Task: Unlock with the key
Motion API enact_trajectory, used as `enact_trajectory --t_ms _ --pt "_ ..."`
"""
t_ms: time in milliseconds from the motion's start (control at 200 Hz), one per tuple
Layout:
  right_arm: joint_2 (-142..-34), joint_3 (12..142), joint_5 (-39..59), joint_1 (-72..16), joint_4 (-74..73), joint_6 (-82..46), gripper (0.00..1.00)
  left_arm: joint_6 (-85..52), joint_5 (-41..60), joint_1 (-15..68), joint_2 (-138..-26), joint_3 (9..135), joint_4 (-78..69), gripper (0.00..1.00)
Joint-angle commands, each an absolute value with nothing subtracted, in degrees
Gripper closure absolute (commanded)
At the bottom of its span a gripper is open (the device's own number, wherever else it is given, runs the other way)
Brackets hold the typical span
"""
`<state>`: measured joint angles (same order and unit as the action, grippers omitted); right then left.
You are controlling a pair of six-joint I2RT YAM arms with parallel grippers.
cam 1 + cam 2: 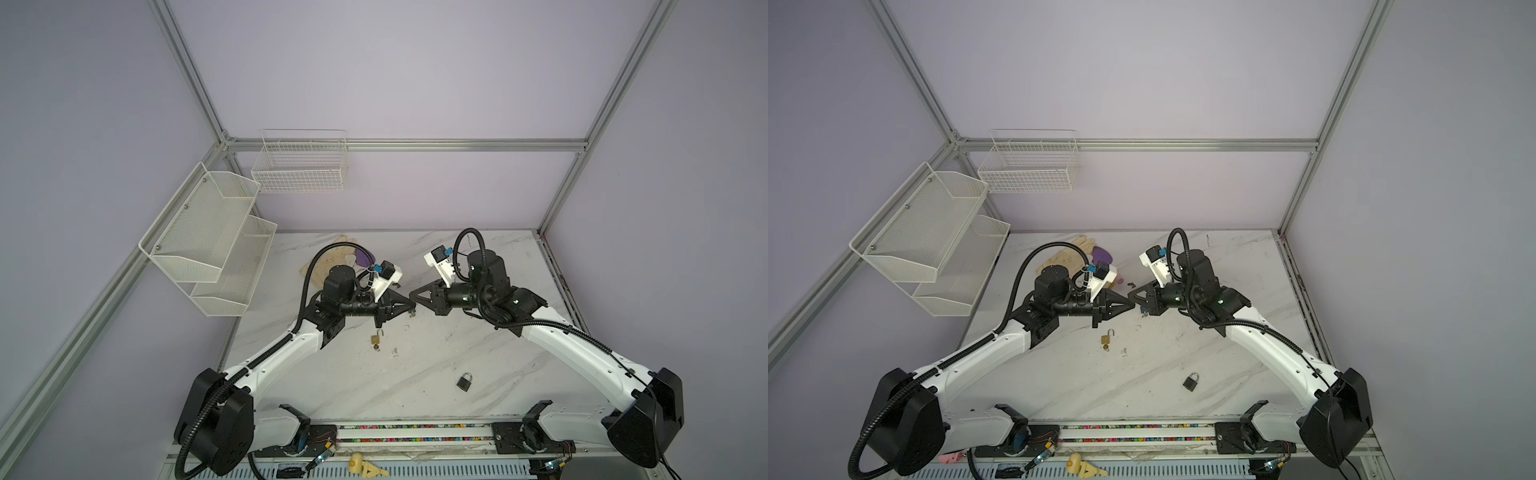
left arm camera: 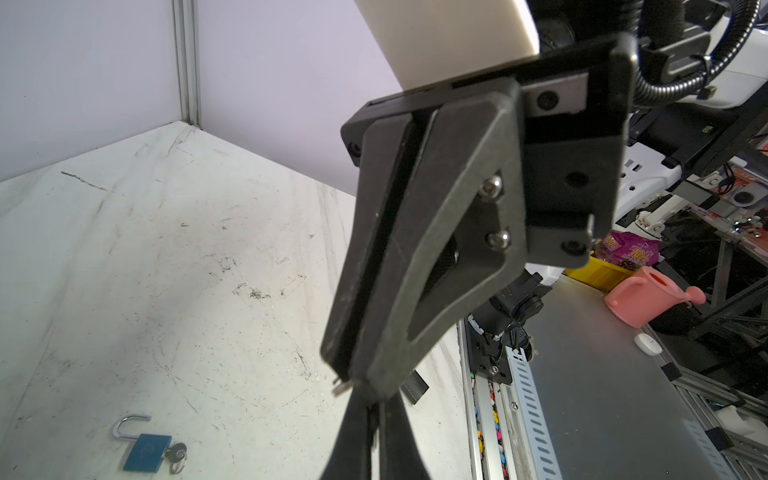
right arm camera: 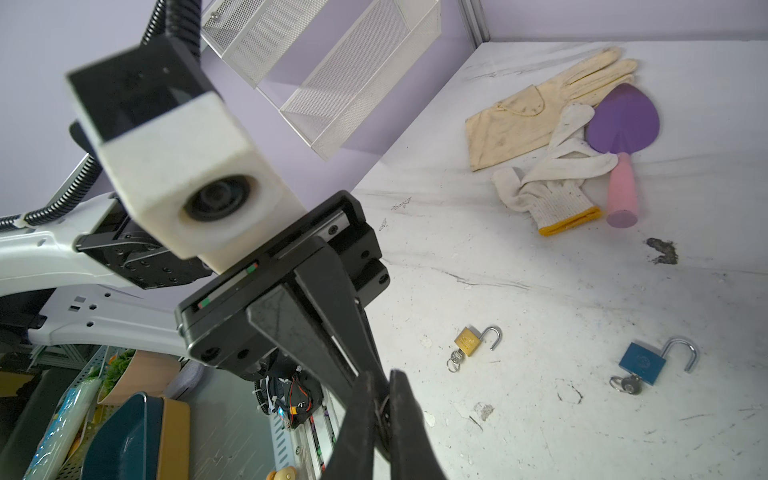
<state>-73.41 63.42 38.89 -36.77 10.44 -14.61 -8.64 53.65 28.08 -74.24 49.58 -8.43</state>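
Lettering on brass padlock [image 3: 468,341] unreadable; left gripper [image 2: 376,401], right gripper [image 3: 384,380] both pressed together.

A: How many padlocks on the worktop [image 1: 353,374]?
B: Three: brass padlock [image 3: 468,341], blue padlock [image 3: 642,363], dark padlock [image 1: 464,381].
A: Keys?
B: Two plainly in view: brass-lock key [image 3: 456,356], blue-lock key [image 3: 631,385].
A: The rest?
B: Two gloves, cream glove [image 3: 519,120] and white glove [image 3: 552,187]; one trowel [image 3: 623,120]; one wire basket [image 1: 299,170]; one mesh shelf [image 1: 208,232].
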Motion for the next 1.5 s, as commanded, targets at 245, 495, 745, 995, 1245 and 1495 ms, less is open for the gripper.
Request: enact_trajectory --t_ms 245,495,745,995,1245,1495 --pt "-72.95 60.30 40.50 -36.05 10.34 -12.32 0.82 -8.35 58.25 28.45 -73.81 58.46 -10.84 1.00" --pt "-72.69 59.50 42.01 -35.84 9.47 -12.79 0.88 -7.69 58.45 28.52 -74.53 61.27 -10.10 1.00" --pt "-72.53 59.15 44.46 -35.16 6.45 -15.34 1.00 -8.22 58.30 28.48 -74.62 62.85 -11.23 1.00" --pt "-72.35 59.55 45.42 -34.51 5.13 -16.48 1.00 -8.79 58.54 28.47 -74.88 64.20 -11.86 1.00" --pt "-71.68 60.44 44.20 -33.34 2.03 -20.37 1.00 -9.11 58.45 28.47 -75.37 64.71 -11.34 1.00" --pt "-71.27 61.08 42.69 -33.22 -0.33 -23.18 1.00 -9.46 57.88 28.43 -75.78 64.73 -11.30 0.98"
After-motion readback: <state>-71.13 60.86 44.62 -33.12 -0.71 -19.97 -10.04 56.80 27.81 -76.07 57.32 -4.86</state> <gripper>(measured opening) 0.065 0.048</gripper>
